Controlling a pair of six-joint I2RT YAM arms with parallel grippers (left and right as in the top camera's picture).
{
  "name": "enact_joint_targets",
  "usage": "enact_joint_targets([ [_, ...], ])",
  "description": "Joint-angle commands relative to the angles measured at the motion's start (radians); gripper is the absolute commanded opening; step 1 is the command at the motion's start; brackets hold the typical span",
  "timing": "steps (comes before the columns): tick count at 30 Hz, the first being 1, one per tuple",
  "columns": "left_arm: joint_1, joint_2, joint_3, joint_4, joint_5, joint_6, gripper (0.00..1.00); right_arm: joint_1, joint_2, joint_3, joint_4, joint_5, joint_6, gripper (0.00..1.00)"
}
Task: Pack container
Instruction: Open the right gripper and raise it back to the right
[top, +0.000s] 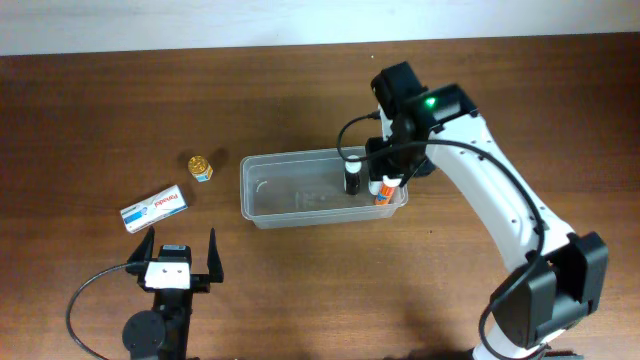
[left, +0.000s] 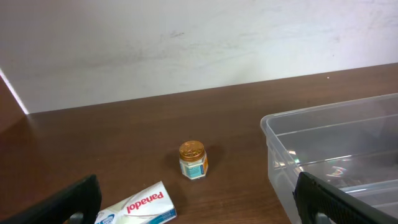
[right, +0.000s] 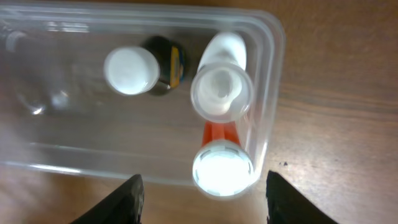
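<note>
Wood (top: 300, 290), dark brown and faintly grained, makes the table top, and a plain white wall (left: 186, 50) rises behind its far edge. The container (top: 290, 200), a clear plastic tub with rounded corners and a rim, lies at the middle of the table. Three small bottles stand at its right end: a dark bottle (right: 163, 65) with a round white cap, a white bottle (right: 222, 93), and an orange bottle (right: 222, 169) with a white cap. The right hand (right: 203, 186) hangs over that end, fingers apart and gripping nothing. To the left of the tub sit a gold-lidded jar (top: 200, 167) and a white cardboard box (top: 156, 207). The left hand (top: 180, 245) waits near the front edge, spread wide and empty.
</note>
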Motion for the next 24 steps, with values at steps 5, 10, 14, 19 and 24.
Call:
enact_joint_targets([
  [5,-0.001,-0.009,-0.005,-0.004,0.000,0.013,0.99,-0.005,-0.053,0.241,-0.153,0.045,0.005,0.63],
  [10,-0.001,-0.009,-0.005,-0.004,0.000,0.013,0.99,-0.090,-0.058,0.309,-0.208,0.072,0.005,0.78],
  [14,-0.001,-0.009,-0.005,-0.004,0.000,0.013,0.99,-0.218,-0.055,0.309,-0.213,0.069,0.005,0.86],
  [19,-0.001,-0.009,-0.005,-0.004,0.000,0.013,0.99,-0.389,-0.055,0.309,-0.222,0.069,0.005,0.98],
  [24,-0.001,-0.009,-0.005,0.006,-0.030,0.049,0.99,-0.517,-0.054,0.303,-0.237,0.069,0.005,0.98],
])
